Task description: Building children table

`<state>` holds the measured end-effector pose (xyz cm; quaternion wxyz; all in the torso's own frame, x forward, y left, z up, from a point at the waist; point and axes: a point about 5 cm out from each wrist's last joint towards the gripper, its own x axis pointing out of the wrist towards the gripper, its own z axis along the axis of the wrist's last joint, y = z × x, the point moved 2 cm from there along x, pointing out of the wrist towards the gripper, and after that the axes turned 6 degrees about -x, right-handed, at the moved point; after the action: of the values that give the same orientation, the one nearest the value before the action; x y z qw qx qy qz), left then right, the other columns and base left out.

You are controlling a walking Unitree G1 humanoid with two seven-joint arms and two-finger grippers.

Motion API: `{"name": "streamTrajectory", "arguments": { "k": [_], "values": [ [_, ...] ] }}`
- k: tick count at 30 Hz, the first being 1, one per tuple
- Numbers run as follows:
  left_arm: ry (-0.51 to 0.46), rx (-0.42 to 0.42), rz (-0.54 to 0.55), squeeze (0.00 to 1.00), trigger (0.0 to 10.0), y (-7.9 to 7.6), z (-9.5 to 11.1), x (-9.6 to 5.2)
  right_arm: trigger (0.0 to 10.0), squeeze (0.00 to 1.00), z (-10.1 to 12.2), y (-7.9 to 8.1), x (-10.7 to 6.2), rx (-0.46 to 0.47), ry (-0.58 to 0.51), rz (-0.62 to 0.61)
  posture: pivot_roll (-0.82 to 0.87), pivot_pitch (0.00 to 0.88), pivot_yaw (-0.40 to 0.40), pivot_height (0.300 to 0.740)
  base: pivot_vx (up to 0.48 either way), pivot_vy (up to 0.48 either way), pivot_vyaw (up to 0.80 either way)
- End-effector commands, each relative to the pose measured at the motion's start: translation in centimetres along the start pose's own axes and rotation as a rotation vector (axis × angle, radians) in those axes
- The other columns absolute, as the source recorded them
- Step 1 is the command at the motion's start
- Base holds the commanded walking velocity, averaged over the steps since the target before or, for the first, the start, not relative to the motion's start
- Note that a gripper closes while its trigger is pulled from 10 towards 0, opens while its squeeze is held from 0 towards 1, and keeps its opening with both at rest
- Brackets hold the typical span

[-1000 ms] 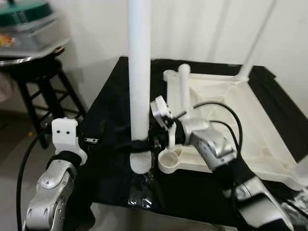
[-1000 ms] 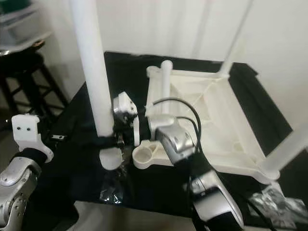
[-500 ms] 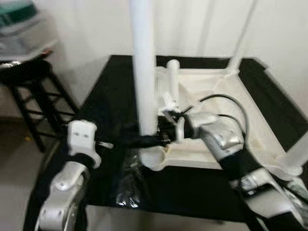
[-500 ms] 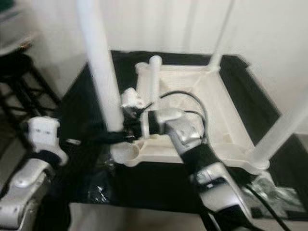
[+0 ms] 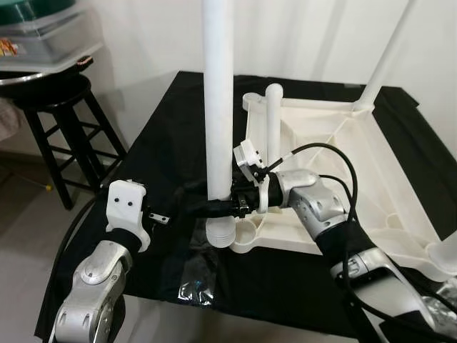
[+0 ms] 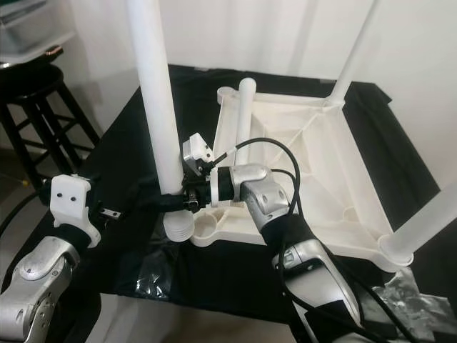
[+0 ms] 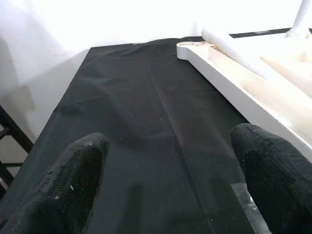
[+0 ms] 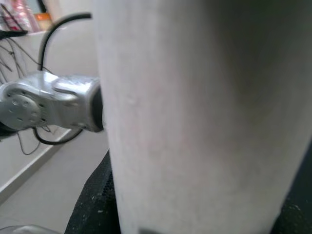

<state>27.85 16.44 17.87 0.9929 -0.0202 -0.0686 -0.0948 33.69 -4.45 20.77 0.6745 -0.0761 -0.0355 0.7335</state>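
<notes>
The white table top (image 5: 335, 143) lies upside down on a black cloth (image 5: 171, 136). Two white legs stand in its corners: far right (image 5: 385, 50) and near right (image 6: 428, 221); a third lies along its left side. My right gripper (image 5: 223, 207) is shut on a fourth white leg (image 5: 217, 100) and holds it upright. That leg's threaded end (image 5: 220, 233) hangs just left of the open near-left corner socket (image 5: 247, 233). My left gripper (image 7: 168, 165) is open with nothing between its fingers, low over the cloth just left of the held leg.
A black stool (image 5: 61, 107) stands to the left, with a clear green-lidded box (image 5: 39, 25) on a shelf above it. A clear plastic bag (image 5: 194, 286) lies near the cloth's front edge, another (image 6: 407, 300) at the front right. A white wall backs the cloth-covered surface.
The camera swung and settled. The held leg's threaded end sits closer to the near-left socket than before. My left arm has come in toward the leg.
</notes>
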Motion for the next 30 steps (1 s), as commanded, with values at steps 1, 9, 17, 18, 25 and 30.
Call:
{"name": "streamTrajectory", "arguments": {
  "k": [1,9,17,18,25,30],
  "values": [
    [0.001,0.020,-0.011,0.00,10.0,-0.1,0.0,-0.3,10.0,0.00,0.4,-0.1,0.3,-0.026,0.002,0.012,0.06,0.115,-0.039,0.740,0.000,0.000,0.00],
    [0.019,0.029,-0.074,0.00,10.0,-1.4,0.2,-1.9,10.0,0.00,2.2,0.1,-2.3,-0.040,0.043,0.182,0.08,0.202,-0.040,0.740,0.000,0.000,0.00],
    [0.033,0.030,-0.093,0.00,10.0,-2.0,0.5,-3.1,10.0,0.00,2.4,-0.3,-3.1,-0.077,0.085,0.187,0.10,0.244,-0.042,0.740,0.000,0.000,0.00],
    [0.033,0.030,-0.093,0.00,10.0,-2.0,0.5,-3.1,10.0,0.00,2.4,-0.3,-3.1,-0.077,0.085,0.187,0.10,0.244,-0.042,0.740,0.000,0.000,0.00],
    [0.036,0.032,-0.094,0.00,10.0,-2.1,0.6,-3.4,10.0,0.00,2.1,-0.2,-3.0,-0.091,0.108,0.199,0.11,0.252,-0.042,0.740,0.000,0.000,0.00],
    [0.045,0.036,-0.094,0.00,10.0,-2.1,0.7,-3.9,10.0,0.00,1.9,-0.6,-2.8,-0.130,0.118,0.185,0.12,0.271,-0.040,0.740,0.000,0.000,0.00]
  ]
}}
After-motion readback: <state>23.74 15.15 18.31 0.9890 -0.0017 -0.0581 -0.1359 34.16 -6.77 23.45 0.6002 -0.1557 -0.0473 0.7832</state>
